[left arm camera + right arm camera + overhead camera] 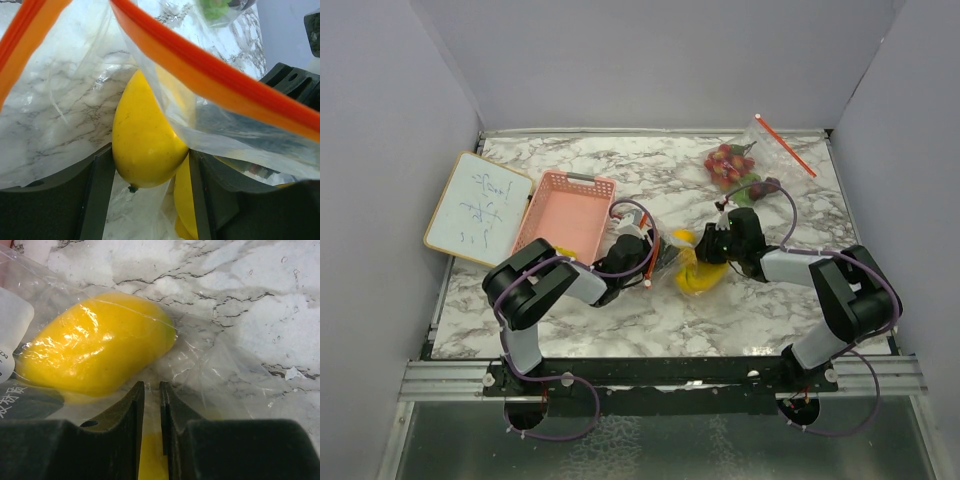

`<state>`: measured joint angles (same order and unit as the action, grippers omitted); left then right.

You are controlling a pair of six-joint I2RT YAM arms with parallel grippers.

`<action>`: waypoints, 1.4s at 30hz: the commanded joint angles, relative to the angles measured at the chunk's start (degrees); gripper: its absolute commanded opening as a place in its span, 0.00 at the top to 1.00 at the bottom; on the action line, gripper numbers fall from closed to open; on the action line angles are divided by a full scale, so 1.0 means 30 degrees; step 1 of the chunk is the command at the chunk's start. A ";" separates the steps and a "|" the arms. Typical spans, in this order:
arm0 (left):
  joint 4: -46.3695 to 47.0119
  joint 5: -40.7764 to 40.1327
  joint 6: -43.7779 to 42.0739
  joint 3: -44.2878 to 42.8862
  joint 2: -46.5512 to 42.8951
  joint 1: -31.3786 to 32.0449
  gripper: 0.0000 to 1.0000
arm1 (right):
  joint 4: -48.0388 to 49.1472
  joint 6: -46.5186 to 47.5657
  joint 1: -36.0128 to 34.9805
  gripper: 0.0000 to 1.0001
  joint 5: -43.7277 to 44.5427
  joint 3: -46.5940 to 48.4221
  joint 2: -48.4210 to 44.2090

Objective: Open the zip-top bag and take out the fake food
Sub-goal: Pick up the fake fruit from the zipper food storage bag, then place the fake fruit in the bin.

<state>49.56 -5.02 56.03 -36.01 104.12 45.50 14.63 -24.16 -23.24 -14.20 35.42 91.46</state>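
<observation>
Toward the left edge of the tabletop [620, 160] sits the pink basket [565, 215], a handy spot for whatever comes out. Just beside it, near the middle, the left hand [150, 157] points into the mouth of the zip-top bag [75, 100], with the orange zip strip [210, 75] crossing above it. Its fingers stand wide on either side of the yellow lemon [145, 135]; I cannot tell whether they press on it yet.

The step, as I judge it, is drawing that lemon out. To do it well, the left hand should close on the fruit alone, not on the loose film beside it. The glossy skin looks slippery, so a grip across the thick part is safer. Then it should pull back along the mouth, keeping under the strip.

The right hand [151, 390] is nearly closed and seems to pinch the film at the bag's other end. It should hold firm so the bag cannot follow.

A second bag [745, 160] lies well apart in the far right corner.
</observation>
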 commanded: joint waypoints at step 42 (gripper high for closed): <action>-2.3012 -1.0799 -0.6346 -0.1277 -1.7570 -0.3734 0.59 | 0.0099 -0.0182 0.0498 0.81 -0.1632 0.0489 0.0936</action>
<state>-20.27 -37.12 40.27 -38.94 48.66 41.71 15.11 -24.77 -22.02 -17.63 38.35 95.48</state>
